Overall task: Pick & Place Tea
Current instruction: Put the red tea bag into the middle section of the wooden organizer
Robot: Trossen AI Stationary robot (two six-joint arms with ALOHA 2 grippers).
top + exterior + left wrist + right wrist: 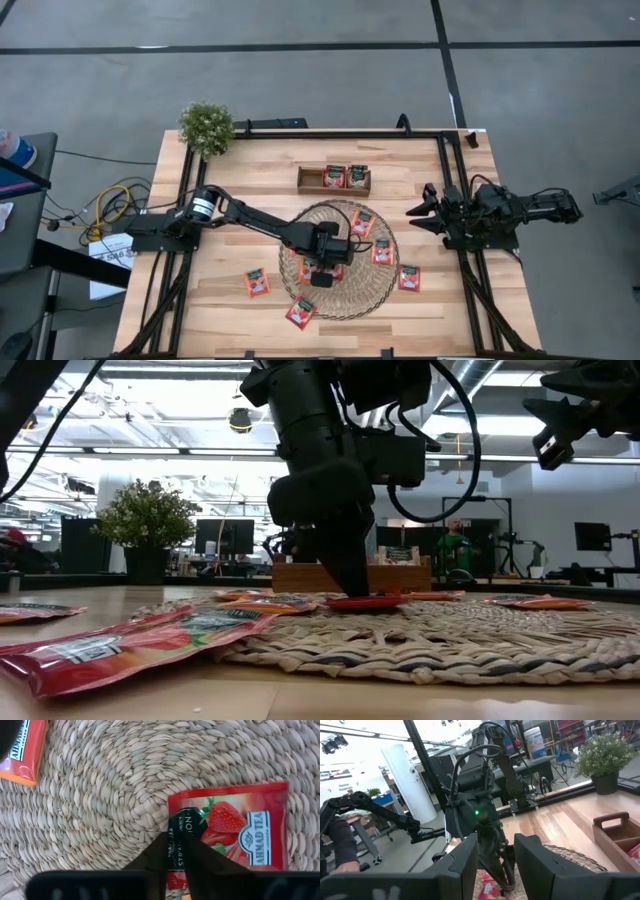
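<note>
From overhead I see my left gripper reaching in over the round woven straw mat near the middle of the pale wooden table, pointing down at the mat's left-centre. Through the left wrist camera its two dark fingers are drawn in tight on the edge of a red strawberry tea sachet, pinching the folded dark-green margin between the tips, with the rest of the packet lying flat on the weave. In the low view the same sachet sits on the mat under the fingertips, with no gap I can make out beneath it. Another red-orange sachet lies on the mat's edge in the wrist picture. Overhead, more red sachets rest on the mat's right half, one lies just off the mat's right rim on bare wood, and two lie to the left and front of the mat. The small brown wooden divided tray beyond the mat has sachets standing in it. A potted green plant stands at the far left corner. My right gripper waits well apart at the table's right edge, raised off the surface, its fingers parted and holding nothing. A person's dark sleeve shows at the edge of the right wrist view.
</note>
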